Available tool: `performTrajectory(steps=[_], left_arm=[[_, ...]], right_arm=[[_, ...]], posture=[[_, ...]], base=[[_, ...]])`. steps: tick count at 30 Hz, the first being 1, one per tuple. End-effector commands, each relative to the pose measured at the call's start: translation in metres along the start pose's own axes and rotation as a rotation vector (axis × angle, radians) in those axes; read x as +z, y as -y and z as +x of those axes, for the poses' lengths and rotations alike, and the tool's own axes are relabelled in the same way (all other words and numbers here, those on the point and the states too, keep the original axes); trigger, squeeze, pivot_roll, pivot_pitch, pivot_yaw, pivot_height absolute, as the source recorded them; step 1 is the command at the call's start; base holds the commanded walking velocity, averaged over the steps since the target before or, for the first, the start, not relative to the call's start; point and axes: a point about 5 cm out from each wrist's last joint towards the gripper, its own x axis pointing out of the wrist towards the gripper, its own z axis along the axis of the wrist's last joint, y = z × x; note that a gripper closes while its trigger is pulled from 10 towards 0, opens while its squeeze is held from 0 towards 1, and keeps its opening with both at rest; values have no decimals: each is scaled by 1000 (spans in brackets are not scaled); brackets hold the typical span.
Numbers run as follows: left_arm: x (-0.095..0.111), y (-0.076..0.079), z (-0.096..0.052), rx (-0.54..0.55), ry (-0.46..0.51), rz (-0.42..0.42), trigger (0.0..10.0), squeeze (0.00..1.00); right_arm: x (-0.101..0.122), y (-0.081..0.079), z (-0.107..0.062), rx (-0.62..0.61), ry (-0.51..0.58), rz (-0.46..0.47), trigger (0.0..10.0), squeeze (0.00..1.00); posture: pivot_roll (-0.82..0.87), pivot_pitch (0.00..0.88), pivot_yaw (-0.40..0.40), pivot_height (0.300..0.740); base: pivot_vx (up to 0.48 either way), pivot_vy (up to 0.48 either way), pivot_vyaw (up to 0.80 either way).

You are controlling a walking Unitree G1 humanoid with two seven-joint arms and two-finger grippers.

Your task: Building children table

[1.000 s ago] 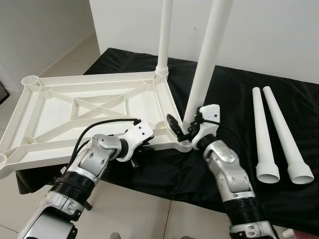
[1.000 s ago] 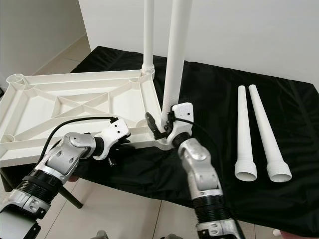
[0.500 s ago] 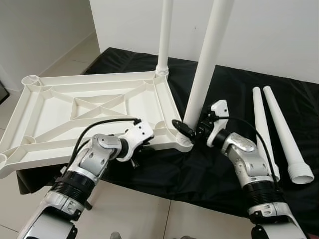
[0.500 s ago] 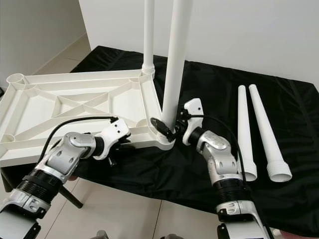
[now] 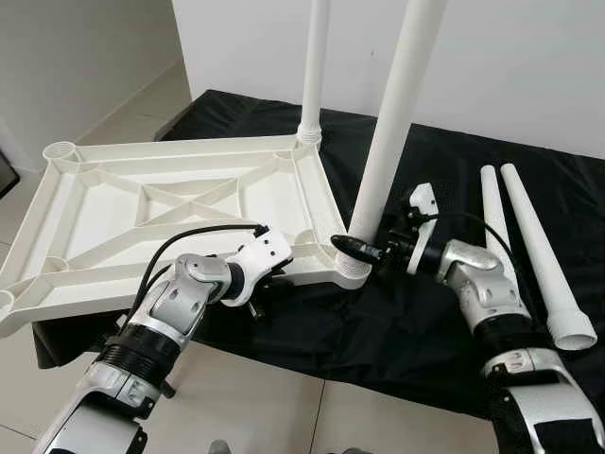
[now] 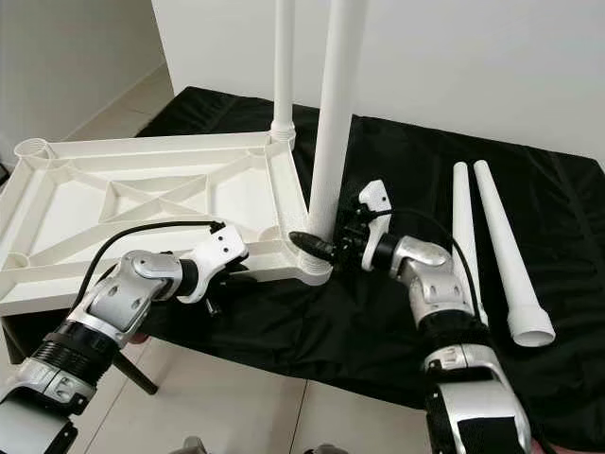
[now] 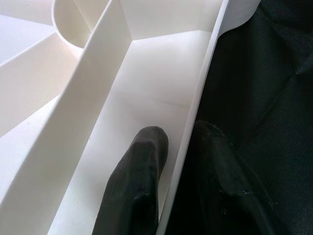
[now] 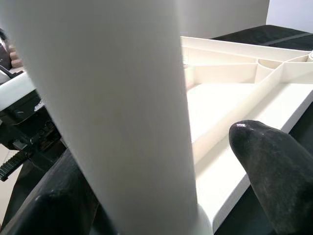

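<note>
The white children's tabletop (image 5: 180, 203) lies upside down, ribs up, on a black-covered table (image 5: 416, 322). One white leg (image 5: 314, 66) stands in its far right corner socket. A second leg (image 5: 392, 123) stands in the near right corner socket. My left gripper (image 7: 181, 134) is shut on the tabletop's near rim, one finger inside the wall and one outside. My right gripper (image 5: 357, 248) reaches in from the right at the base of the near leg; its fingers (image 8: 274, 166) straddle the leg with a gap on one side. Two loose legs (image 5: 490, 203) (image 5: 539, 246) lie at the right.
The tabletop overhangs the black table's left and front edges above the tiled floor (image 5: 265, 397). A white wall (image 5: 529, 66) stands close behind the table. Bare black cloth shows between the tabletop and the loose legs.
My right gripper has swung around the near leg's base, from the front to its right side, and now points left. The left gripper and the tabletop have stayed put.
</note>
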Motion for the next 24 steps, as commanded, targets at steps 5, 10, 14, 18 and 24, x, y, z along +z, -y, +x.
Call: performTrajectory(steps=[5, 10, 14, 18, 24], left_arm=[[0, -1, 1, 17, -15, 17, 10000, 0], [0, -1, 0, 19, -16, 15, 10000, 0], [0, -1, 1, 18, -17, 16, 10000, 0], [0, -1, 1, 17, -15, 14, 10000, 0], [0, -1, 1, 16, -15, 13, 10000, 0]], right_arm=[[0, 2, 0, 23, 23, 0, 0, 0], [-2, 0, -1, 43, 36, 17, 0, 0], [-3, -2, -1, 46, 54, 26, 0, 0], [-2, -8, 0, 49, 86, 42, 0, 0], [-2, -16, 2, 24, 137, 65, 0, 0]], posture=[[-33, 9, 3, 740], [-36, 13, 4, 740], [-38, 15, 3, 740], [-41, 17, 2, 740], [-44, 18, -1, 740]], base=[[0, 0, 0], [0, 0, 0], [0, 0, 0], [0, 0, 0], [0, 0, 0]])
